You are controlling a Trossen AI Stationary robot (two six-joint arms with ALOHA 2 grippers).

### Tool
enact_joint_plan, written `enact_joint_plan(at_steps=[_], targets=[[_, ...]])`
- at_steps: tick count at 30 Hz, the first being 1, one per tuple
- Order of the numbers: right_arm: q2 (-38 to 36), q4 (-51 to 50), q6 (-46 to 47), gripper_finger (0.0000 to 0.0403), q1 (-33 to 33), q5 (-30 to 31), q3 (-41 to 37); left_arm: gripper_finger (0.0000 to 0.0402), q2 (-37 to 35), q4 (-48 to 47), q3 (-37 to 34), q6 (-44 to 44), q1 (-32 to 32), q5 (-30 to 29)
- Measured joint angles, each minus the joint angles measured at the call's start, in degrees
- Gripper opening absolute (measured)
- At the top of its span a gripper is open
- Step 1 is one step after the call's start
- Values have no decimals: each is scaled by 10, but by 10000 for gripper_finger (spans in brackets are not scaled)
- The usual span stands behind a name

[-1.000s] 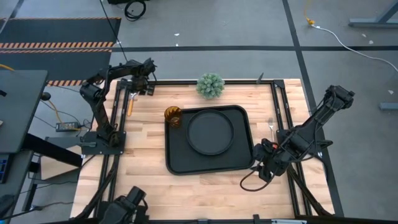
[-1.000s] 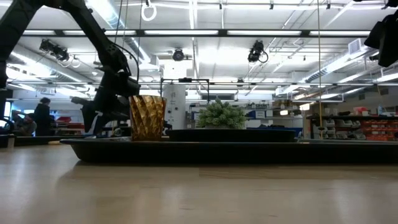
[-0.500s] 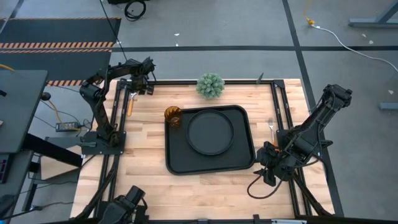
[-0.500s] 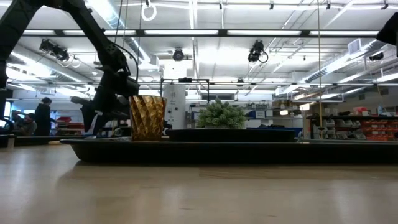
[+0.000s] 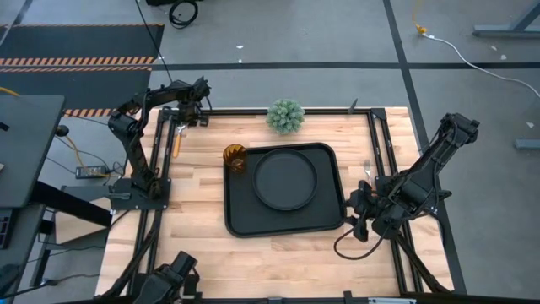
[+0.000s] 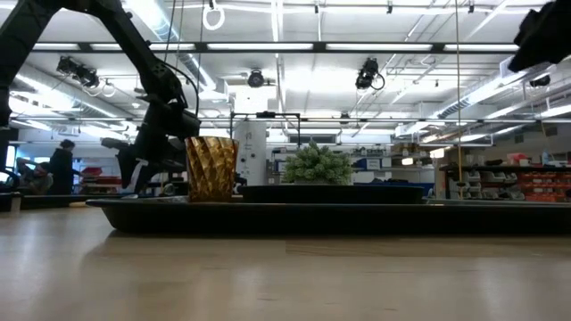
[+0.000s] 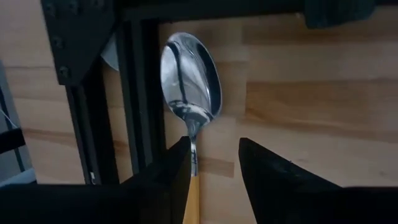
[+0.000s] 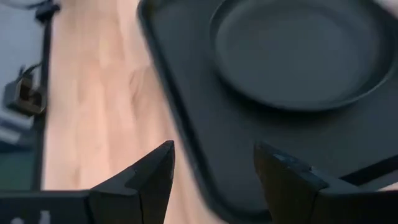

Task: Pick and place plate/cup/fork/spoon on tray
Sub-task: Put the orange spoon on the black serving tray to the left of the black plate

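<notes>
My left hand (image 7: 214,180) straddles the silver-bowled, yellow-handled spoon (image 7: 189,87), handle cut off, grip unclear; my right hand (image 8: 214,180) gapes empty beside the black rectangular tray (image 8: 249,143).

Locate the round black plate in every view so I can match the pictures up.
High view: the plate lies in the middle of the tray.
Low view: a thin dark edge above the tray rim, right of the cup.
Left wrist view: not in it.
Right wrist view: upper right, on the tray.
Shared landmark: the tray.
</notes>
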Motion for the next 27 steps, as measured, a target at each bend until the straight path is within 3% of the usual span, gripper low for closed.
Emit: enact_joint_plan(at_steps=[4,11,19,27], targets=[[3,-1,-17,224,0,47,0,142,0,14,-1,-32,-2,-29],[2,-6,-27,225,0,28,-19,141,0,31,-1,-119,-26,-48],[-7,-128,35,225,10,28,-25,141,0,-64,-1,-164,-86,-51],[-60,-144,45,222,47,27,-25,140,0,-136,-1,-197,-113,-76]])
